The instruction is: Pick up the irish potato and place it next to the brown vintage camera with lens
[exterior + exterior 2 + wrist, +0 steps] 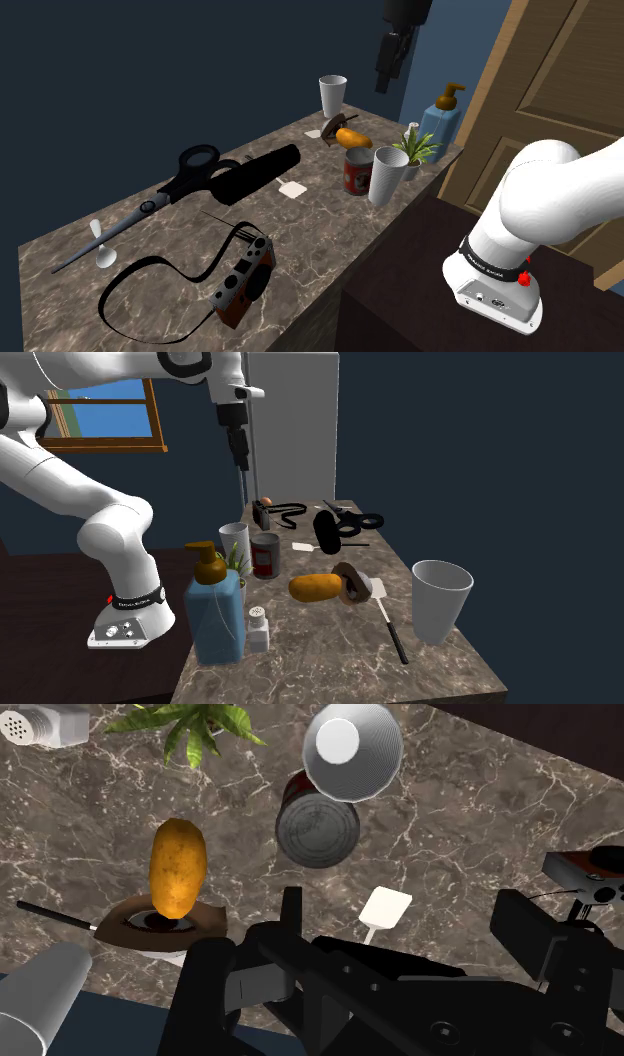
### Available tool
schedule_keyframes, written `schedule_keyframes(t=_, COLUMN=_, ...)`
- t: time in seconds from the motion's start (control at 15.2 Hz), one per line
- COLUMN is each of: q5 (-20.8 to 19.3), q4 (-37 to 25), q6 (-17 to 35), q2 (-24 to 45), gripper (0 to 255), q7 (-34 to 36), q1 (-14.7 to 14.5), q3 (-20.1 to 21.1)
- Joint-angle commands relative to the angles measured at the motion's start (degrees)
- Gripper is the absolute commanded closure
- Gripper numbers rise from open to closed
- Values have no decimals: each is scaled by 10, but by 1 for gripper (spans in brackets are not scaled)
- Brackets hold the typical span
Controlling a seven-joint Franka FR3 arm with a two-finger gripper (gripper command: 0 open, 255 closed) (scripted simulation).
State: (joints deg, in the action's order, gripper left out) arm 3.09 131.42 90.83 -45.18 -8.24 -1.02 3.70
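Marbled counter: potato atop brown disc, near closed can.

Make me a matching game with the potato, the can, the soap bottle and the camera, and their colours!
Things:
1. potato
2. can
3. soap bottle
4. camera

Colours:
A. blue
B. brown and black
C. golden orange
D. red

Pairs: 1-C, 2-D, 3-A, 4-B
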Motion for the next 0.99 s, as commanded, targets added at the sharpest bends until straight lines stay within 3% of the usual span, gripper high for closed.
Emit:
schedule_keyframes(t=0.0, q5=0, q4=0, q6=0, q2=0, gripper=0, q7=0, q1=0, q3=0)
schedule_keyframes(t=0.92, q5=-25, q4=34, q6=213, q2=194, gripper=0, q7=-101, q1=33, q3=-93)
